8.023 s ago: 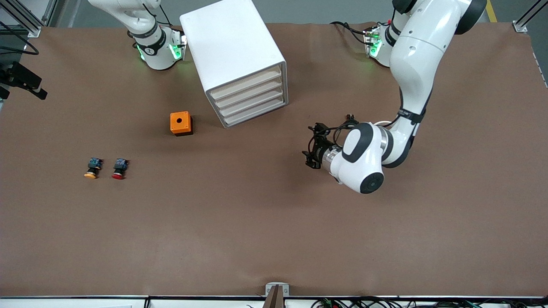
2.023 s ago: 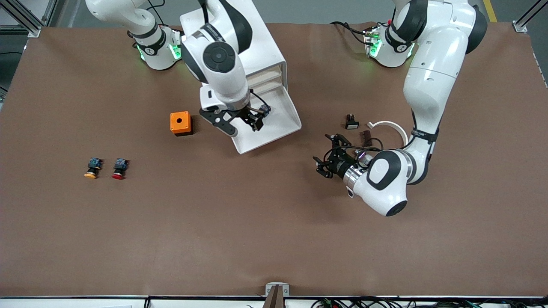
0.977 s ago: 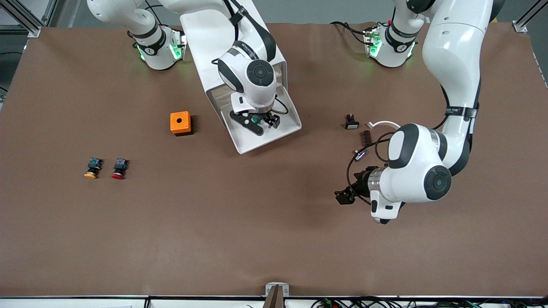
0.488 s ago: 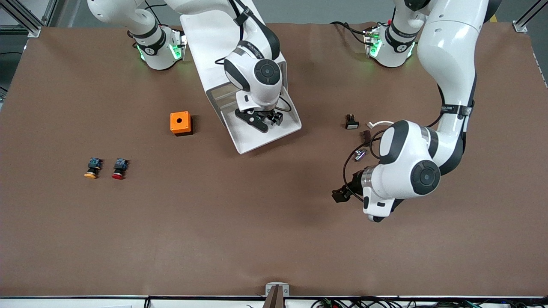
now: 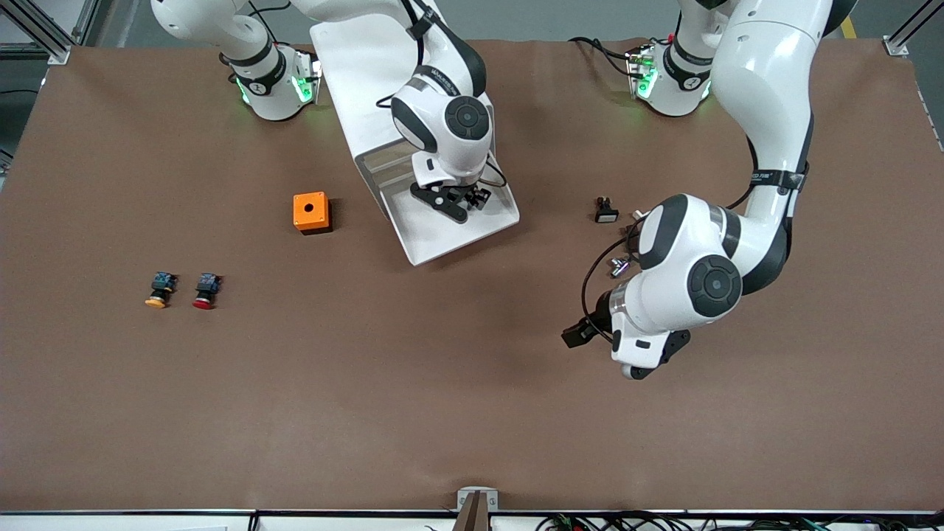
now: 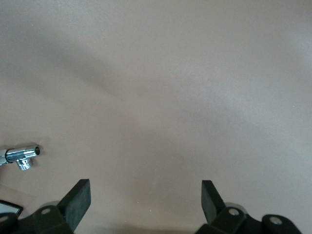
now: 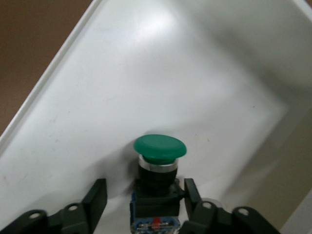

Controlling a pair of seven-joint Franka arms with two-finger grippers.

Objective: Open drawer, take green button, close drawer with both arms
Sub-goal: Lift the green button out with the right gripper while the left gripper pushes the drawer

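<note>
The white cabinet (image 5: pixel 391 74) has its lowest drawer (image 5: pixel 442 251) pulled out. The green-capped button (image 7: pixel 160 148) lies on its side on the drawer's white floor. My right gripper (image 5: pixel 451 203) reaches down into the drawer and straddles the button's black-and-blue body (image 7: pixel 144 187). One finger touches the body; a gap remains at the other, so the gripper is still open. My left gripper (image 5: pixel 579 332) hangs high over bare table toward the left arm's end, open and empty (image 6: pixel 145 187).
An orange box (image 5: pixel 310 212) sits beside the drawer toward the right arm's end. Yellow-capped (image 5: pixel 156 289) and red-capped (image 5: pixel 205 290) buttons lie nearer the front camera. A small black part (image 5: pixel 606 210) and a chrome fitting (image 5: pixel 618 267) lie by the left arm.
My right gripper's fingers have drawn in around the button and the hand has come a long way across and down into the drawer. The left arm has swung, carrying its gripper toward the front camera.
</note>
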